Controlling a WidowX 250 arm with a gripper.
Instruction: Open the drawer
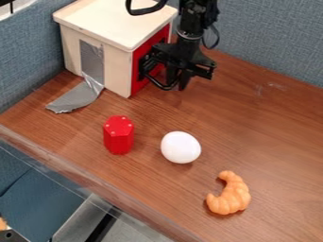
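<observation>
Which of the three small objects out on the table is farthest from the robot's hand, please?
The orange croissant; the red block and the white egg both sit closer to the hand.

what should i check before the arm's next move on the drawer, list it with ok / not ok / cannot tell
1. Gripper at the drawer front: ok, it hangs close to the red face.
2. Firm hold for a pull: cannot tell, dark parts overlap there.
3. Drawer open: not ok, the red face looks flush with the wooden box.
4. Room to slide out: ok, probably; the white egg, red block and orange croissant seem off its path.
5. Box anchored against the pull: cannot tell; grey tape runs from its side onto the table, but its grip can't be judged.
</observation>
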